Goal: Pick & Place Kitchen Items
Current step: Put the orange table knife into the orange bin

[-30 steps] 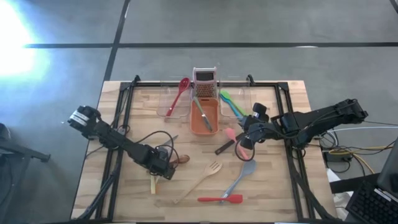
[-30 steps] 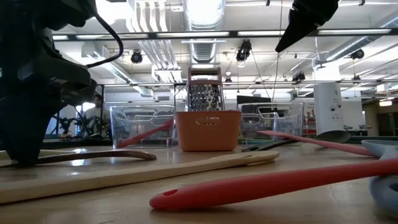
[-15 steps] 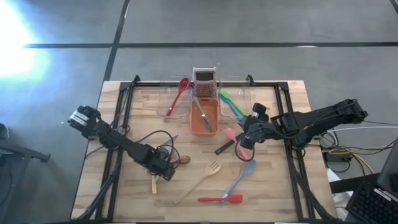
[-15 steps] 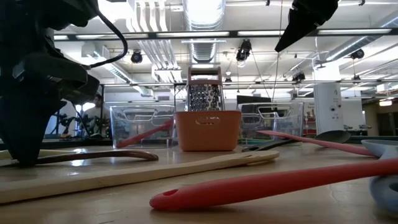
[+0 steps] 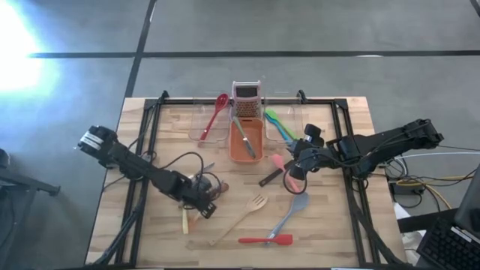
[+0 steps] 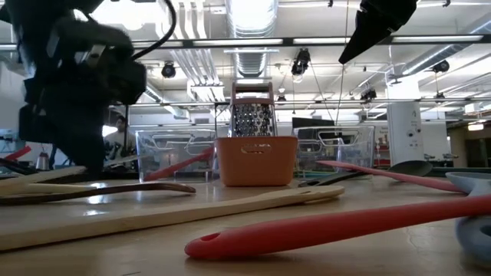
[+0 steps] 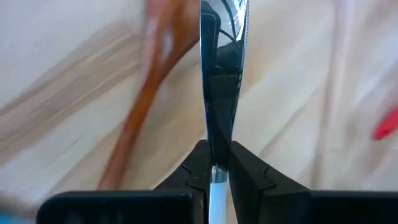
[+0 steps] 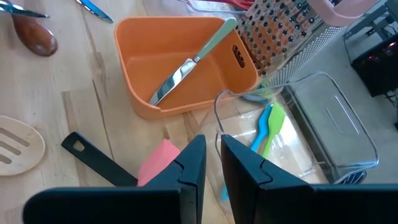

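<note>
Kitchen items lie scattered on my desk (image 5: 337, 225). Nearest me in the low view is the red spatula (image 5: 267, 240), then the blue spatula (image 5: 291, 212) and the wooden fork (image 5: 241, 220). My left claw (image 5: 204, 211) is clenched on a knife (image 7: 219, 74), gripping it low by the blade, with its pale handle (image 5: 184, 222) poking out toward the front edge; the brown wooden spoon (image 7: 146, 93) lies just beside it. Farther back, my right claw (image 5: 295, 169) hangs above the pink spatula (image 5: 271, 170), pinched nearly shut and grasping nothing. Beyond sit the orange tub (image 5: 246, 140) with a knife inside, the grater (image 5: 246, 100), and clear tubs holding a red spoon (image 5: 215, 112) and green and blue utensils (image 5: 279, 126).
</note>
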Motion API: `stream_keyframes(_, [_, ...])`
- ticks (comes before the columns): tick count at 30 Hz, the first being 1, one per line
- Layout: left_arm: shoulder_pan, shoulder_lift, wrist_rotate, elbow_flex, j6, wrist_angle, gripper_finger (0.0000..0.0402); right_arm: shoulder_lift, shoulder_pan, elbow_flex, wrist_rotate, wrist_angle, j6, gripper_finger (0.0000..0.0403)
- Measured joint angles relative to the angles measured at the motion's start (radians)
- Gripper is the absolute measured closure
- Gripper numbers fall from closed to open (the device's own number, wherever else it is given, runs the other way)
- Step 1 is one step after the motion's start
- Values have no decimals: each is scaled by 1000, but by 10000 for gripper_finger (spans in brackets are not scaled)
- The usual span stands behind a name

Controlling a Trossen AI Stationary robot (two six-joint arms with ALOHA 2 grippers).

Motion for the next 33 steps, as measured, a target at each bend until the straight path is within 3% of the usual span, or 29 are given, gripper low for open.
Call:
stream_keyframes(11, [76,-1,-18,-5,181,157,365,0,-1,0,0,1,0,359])
stream_keyframes(18, [193,-2,-50,2,316,204,365,0,0,0,0,1,1,358])
stream_keyframes(25, [329,-5,-44,10,482,368,365,0,0,0,0,1,3,359])
stream_keyframes(33, [450,-59,-7,104,761,294,365,0,0,0,0,2,4,359])
